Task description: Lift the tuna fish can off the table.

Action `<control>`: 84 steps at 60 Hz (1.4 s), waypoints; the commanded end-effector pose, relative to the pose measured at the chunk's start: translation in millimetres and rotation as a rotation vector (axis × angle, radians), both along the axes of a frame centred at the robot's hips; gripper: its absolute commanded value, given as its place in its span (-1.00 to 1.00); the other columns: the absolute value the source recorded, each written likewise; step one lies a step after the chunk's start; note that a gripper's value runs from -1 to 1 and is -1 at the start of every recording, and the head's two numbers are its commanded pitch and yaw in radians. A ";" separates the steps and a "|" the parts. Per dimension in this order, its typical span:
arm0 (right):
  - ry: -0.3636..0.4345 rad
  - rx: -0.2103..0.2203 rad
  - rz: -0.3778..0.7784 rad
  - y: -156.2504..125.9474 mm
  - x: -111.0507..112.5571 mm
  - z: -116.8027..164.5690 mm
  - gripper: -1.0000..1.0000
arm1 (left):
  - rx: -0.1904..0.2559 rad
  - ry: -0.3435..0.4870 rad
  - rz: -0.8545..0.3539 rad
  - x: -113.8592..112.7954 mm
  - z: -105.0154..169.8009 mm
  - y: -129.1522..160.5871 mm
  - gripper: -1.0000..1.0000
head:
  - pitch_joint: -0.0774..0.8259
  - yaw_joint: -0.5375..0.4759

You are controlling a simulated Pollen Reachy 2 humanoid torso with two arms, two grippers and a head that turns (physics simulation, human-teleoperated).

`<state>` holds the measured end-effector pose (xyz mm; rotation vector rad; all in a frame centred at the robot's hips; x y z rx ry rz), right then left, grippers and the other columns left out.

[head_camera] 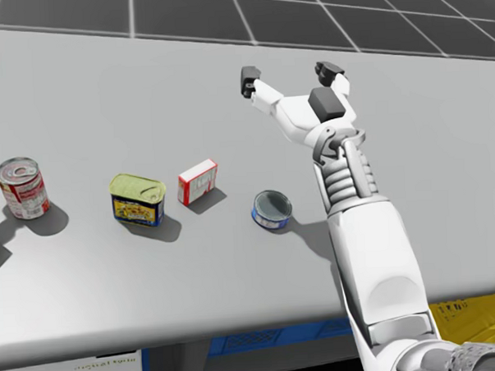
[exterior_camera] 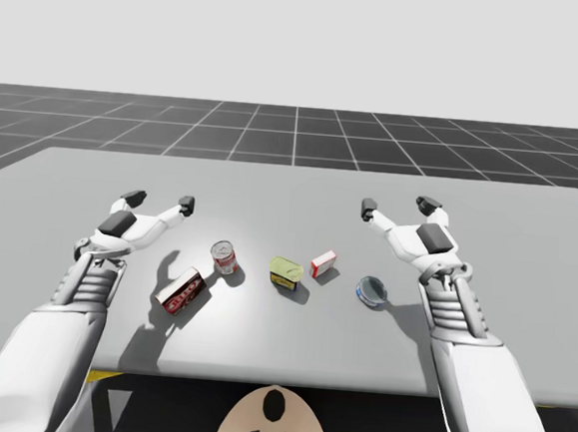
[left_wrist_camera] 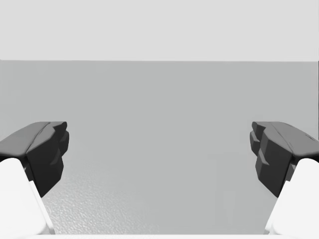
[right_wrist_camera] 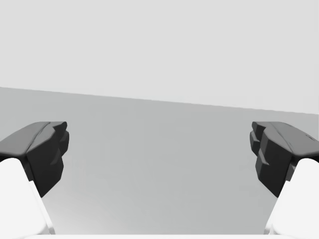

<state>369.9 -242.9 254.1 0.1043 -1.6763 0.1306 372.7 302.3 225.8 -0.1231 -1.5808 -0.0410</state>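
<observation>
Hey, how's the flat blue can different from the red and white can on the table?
The blue can is low and wide; the red and white can is taller and narrower. The blue can sits nearer my right gripper; the red and white can nearer my left gripper. Both are round, upright on the table and untouched.

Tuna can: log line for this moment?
tuna can: on table, untouched | right gripper: open, beyond can | left gripper: open, empty
</observation>
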 end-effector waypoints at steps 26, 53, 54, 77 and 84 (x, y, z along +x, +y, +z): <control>0.045 -0.043 0.110 -12.6 -86.6 -1.0 -1.00 | 0.000 -0.001 -0.002 -1.7 0.1 -3.1 -1.00 | 0.71 -0.59; 0.151 -0.024 0.218 -20.4 -149.5 -74.6 -1.00 | 0.013 0.007 0.007 -0.6 -3.0 -6.4 -1.00 | 0.70 -0.59; 0.156 -0.028 0.219 -20.6 -149.8 -79.2 -1.00 | 0.013 0.007 0.007 -0.4 -3.2 -6.4 -1.00 | 0.70 -0.59; 0.245 -0.006 0.179 -17.8 -120.9 -128.2 -1.00 | 0.017 0.009 0.008 -0.2 -4.9 -7.9 -1.00 | 0.73 -0.57; 0.261 -0.008 0.174 -15.0 -109.0 -133.3 -1.00 | 0.017 0.007 0.008 -0.5 -4.6 -8.1 -1.00 | 0.73 -0.56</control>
